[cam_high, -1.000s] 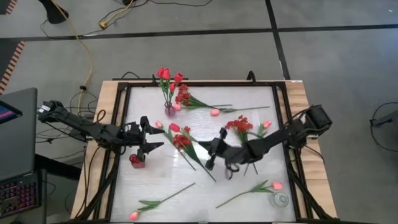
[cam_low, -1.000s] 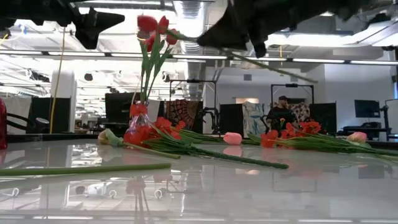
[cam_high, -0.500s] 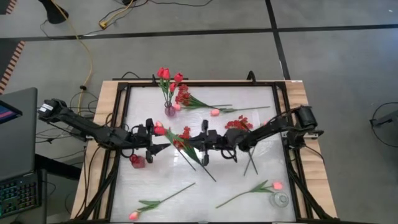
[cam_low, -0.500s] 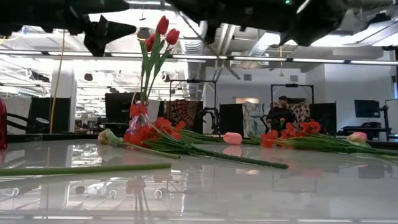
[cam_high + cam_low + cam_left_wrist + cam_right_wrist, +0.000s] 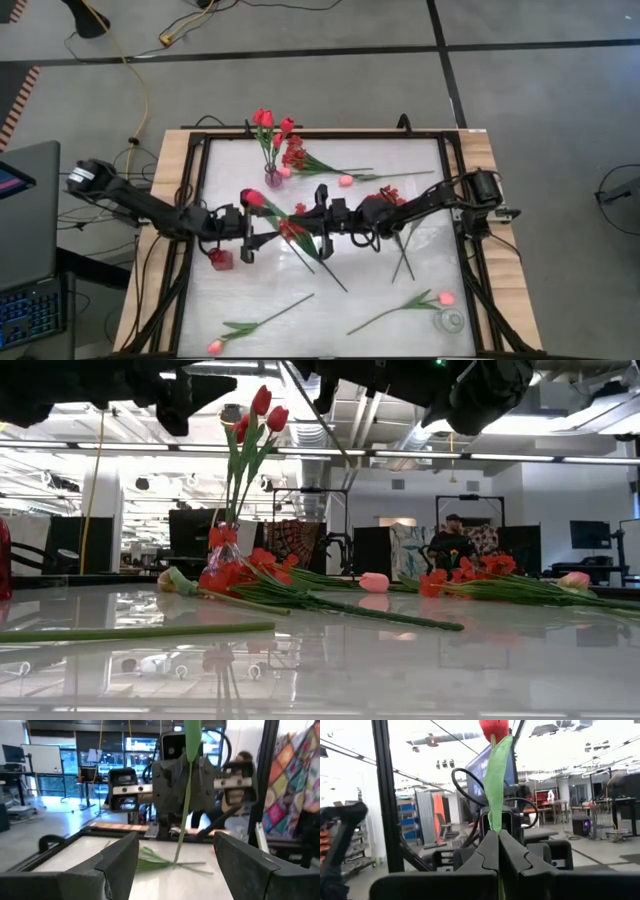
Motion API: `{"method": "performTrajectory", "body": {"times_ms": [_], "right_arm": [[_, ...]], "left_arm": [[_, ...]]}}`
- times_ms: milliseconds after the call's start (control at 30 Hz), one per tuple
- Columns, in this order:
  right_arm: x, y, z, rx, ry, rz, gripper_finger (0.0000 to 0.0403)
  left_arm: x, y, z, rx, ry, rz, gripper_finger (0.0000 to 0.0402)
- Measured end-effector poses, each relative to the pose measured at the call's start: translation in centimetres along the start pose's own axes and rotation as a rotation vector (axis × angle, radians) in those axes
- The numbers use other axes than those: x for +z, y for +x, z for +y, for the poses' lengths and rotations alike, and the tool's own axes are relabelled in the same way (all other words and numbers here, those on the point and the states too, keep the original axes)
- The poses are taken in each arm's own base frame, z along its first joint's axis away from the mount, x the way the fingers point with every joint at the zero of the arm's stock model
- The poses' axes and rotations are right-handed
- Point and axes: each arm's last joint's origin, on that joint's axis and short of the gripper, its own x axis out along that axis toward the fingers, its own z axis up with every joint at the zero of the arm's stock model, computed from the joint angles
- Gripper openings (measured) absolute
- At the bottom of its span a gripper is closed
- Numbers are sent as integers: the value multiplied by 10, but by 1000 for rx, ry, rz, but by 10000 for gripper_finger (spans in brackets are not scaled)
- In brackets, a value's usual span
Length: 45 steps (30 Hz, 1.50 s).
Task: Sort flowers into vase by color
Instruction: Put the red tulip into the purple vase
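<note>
Arms meet mid-table, tulip between them.
Right gripper (image 5: 318, 218) reaches leftward, jaws clamped on red tulip (image 5: 252, 198) stem, held aloft; left gripper (image 5: 252, 236) faces it, jaws wide, empty.

We found no readable text in any view — no labels, brands, numbers or signs. The screens in the room behind the table glowed, but whatever stood on them was too small and blurred for us to make out.
</note>
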Motion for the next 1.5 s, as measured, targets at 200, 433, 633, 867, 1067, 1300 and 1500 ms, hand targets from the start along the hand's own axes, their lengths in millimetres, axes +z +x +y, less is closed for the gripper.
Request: {"method": "performTrajectory", "body": {"times_ms": [200,433,633,867,1067,1300,1500], "right_arm": [[1,0,0,-10,-3,-15,25],[1,0,-3,-34,-9,-10,24],[1,0,-5,-40,-11,-10,27],[1,0,-3,-36,-8,-16,25],[1,0,-2,-34,-8,-10,26],[0,0,-2,-34,-7,-8,26],[0,0,1,-26,-2,-5,30]], "left_arm": [[-8,11,7,-29,-108,-24,245],[-15,26,7,-71,-157,-62,245],[-15,55,-2,-79,-125,-49,245],[-13,72,-7,-74,-59,-58,245],[-14,72,-7,-76,-64,-38,228],[-14,71,-8,-82,-63,-30,133],[-14,71,-8,-83,-40,-24,29]]}}
